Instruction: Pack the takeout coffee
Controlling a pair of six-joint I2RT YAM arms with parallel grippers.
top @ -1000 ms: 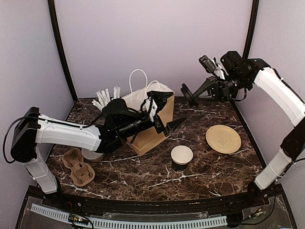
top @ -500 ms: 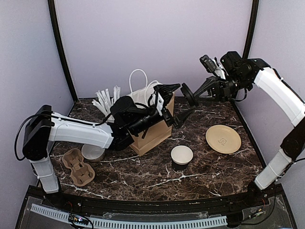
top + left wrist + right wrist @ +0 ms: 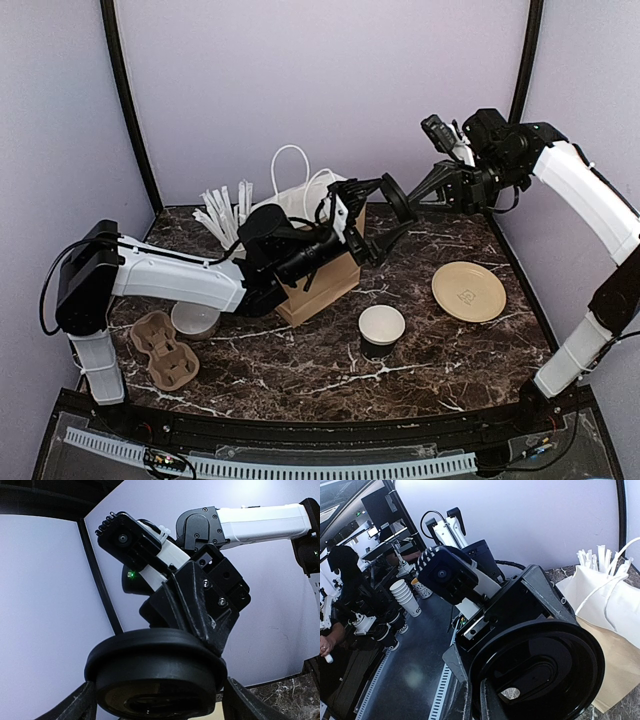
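Handover of lid, mid-air, over the far half of the bench (image 3: 300, 365).

Holder: the right tool (image 3: 408, 194) is pinching the round black lid (image 3: 398, 198) by its rim, with the lid's face turned toward the other arm.

Receiver: the left tool (image 3: 388, 208) is standing wide, with a finger on either side of the lid. The pictures are not showing whether those fingers are touching it.

Cup: the black paper cup (image 3: 382, 327) is sitting uncovered on the bench, white inside showing, between the brown paper bag (image 3: 318, 268) and the tan plate (image 3: 468, 291), apart from both.

Handling notes, as judgement:
- You are likely taking the lid over, so centre it between the left fingers before squeezing.
- Take the rim opposite the right tool's pinch, so the two are not clashing.
- Be sure the left tool is holding firmly before the right one is letting go.
- Keep the lid flat to the fingers, since a tilted grip risks it slipping out.
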